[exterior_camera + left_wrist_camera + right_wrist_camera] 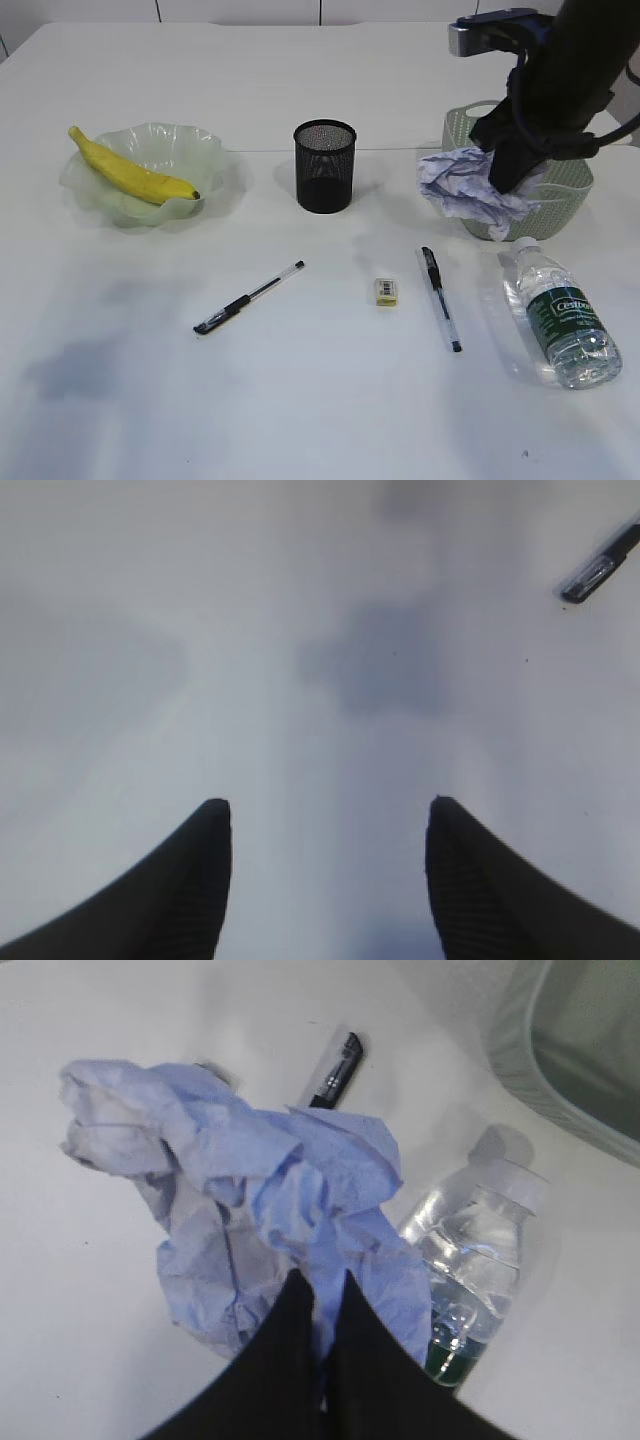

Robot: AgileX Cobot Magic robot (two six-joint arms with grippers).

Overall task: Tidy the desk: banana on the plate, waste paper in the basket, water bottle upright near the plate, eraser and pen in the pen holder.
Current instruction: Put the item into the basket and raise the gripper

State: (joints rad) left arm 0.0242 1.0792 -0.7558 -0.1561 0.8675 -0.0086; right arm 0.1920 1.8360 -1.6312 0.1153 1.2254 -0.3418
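Right wrist view: right gripper [318,1295] pinched the waste paper [250,1200] beside the basket [560,205] | left gripper [328,825] spread, empty | advice: clear the rim fully before release.

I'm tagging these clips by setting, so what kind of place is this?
Most likely a desk set up for a tidying test, on a plain white table. A mesh pen holder, loose pens and an eraser suggest a desk, while a banana on a plate looks staged.
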